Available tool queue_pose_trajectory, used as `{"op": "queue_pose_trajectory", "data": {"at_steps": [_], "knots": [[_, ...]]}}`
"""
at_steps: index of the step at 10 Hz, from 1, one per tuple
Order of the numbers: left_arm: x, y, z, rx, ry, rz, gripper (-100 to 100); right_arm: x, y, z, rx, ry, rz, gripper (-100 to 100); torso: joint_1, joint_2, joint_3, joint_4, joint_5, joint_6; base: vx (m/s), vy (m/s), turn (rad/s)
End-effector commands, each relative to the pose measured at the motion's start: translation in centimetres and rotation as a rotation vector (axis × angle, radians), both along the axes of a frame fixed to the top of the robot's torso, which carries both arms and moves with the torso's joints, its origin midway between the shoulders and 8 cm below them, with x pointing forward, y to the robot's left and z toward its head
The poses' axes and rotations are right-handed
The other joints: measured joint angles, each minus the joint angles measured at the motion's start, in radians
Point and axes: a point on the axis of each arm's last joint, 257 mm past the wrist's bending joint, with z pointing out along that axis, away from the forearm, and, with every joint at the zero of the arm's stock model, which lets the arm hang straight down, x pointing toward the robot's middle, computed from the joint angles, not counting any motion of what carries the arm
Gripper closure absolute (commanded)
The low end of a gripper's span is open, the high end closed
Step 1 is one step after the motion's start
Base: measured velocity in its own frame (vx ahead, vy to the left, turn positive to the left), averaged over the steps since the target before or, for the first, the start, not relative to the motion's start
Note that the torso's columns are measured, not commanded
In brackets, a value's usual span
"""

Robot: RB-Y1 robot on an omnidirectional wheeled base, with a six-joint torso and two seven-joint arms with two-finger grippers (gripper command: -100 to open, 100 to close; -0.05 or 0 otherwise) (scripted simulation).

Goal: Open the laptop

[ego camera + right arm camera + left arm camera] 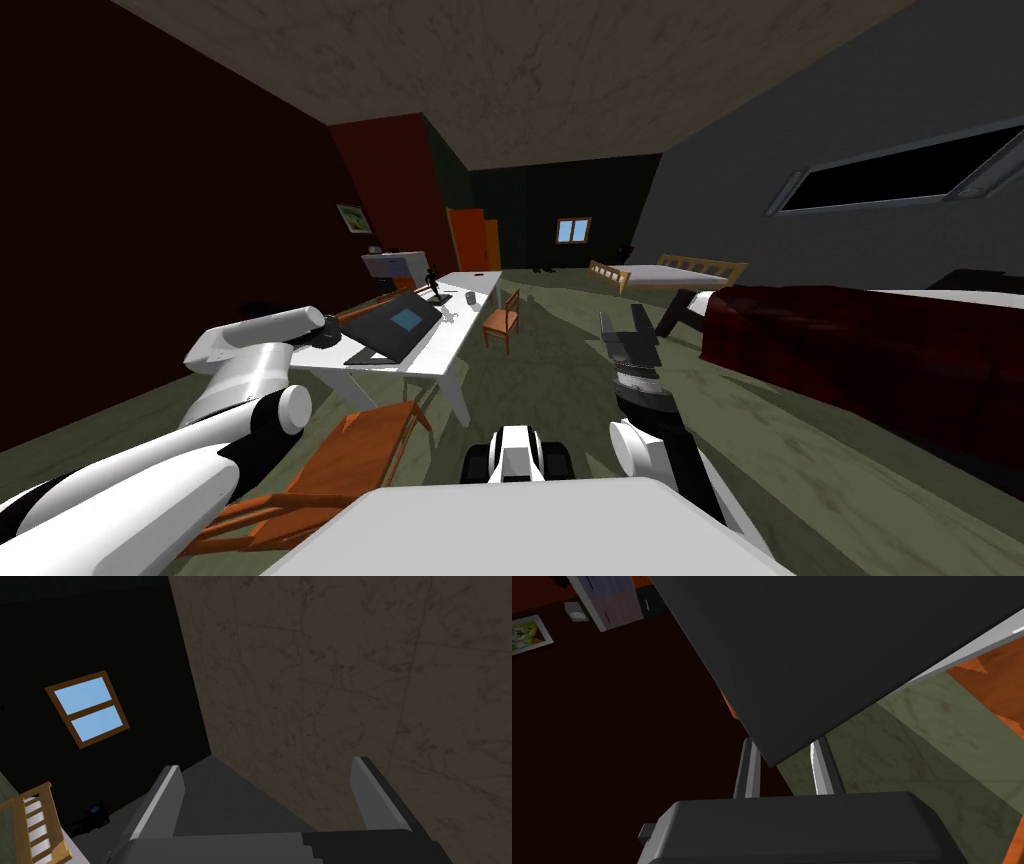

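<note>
- White surface (pixel 455 335) along the dark red wall carries the laptop (pixel 395 328), its dark lid tilted partway up
- Left claw (pixel 783 748) is part open at a corner of that lid (pixel 837 651), a gap between its fingers, not pinching the thin panel
- By my judgement the lid is light, stiff and smooth, hinged at the back; a corner hold may slip or twist it, so mid free edge would be surer, swung in an arc about the hinge
- Its base looks light enough to slide on the surface if pulled instead of swung
- Right claw (pixel 622 318) hangs spread and empty over the floor, well apart from the surface
</note>
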Motion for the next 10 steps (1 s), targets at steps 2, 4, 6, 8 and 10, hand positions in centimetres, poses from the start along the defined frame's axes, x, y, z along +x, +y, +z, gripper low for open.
{"op": "queue_pose_trajectory", "data": {"at_steps": [2,4,6,8,10], "knots": [[-1.9,0.5,-2.8,-0.115,0.002,0.085,100,0.0,0.0,0.0,0.000,0.000,0.000,0,0.004,0.002,0.002,0.001,0.002,0.003,-0.159,0.200,-0.301],[-2.7,0.6,-3.9,-0.159,0.002,0.120,100,0.0,0.0,0.0,0.000,0.000,0.000,0,-0.005,-0.004,-0.002,-0.002,0.001,-0.002,-0.078,0.093,-0.162],[-4.3,0.8,-5.9,-0.246,0.003,0.191,100,0.0,0.0,0.0,0.000,0.000,0.000,0,-0.006,0.000,0.000,0.000,-0.001,0.001,-0.117,0.113,-0.257],[-5.1,0.8,-7.0,-0.289,0.004,0.228,100,0.0,0.0,0.0,0.000,0.000,0.000,0,0.000,0.002,0.002,0.000,0.002,0.004,-0.160,0.166,-0.273],[-6.7,0.6,-8.9,-0.374,0.005,0.300,100,0.0,0.0,0.0,0.000,0.000,0.000,0,-0.009,-0.001,0.000,0.000,-0.001,0.001,-0.139,0.112,-0.277]]}}
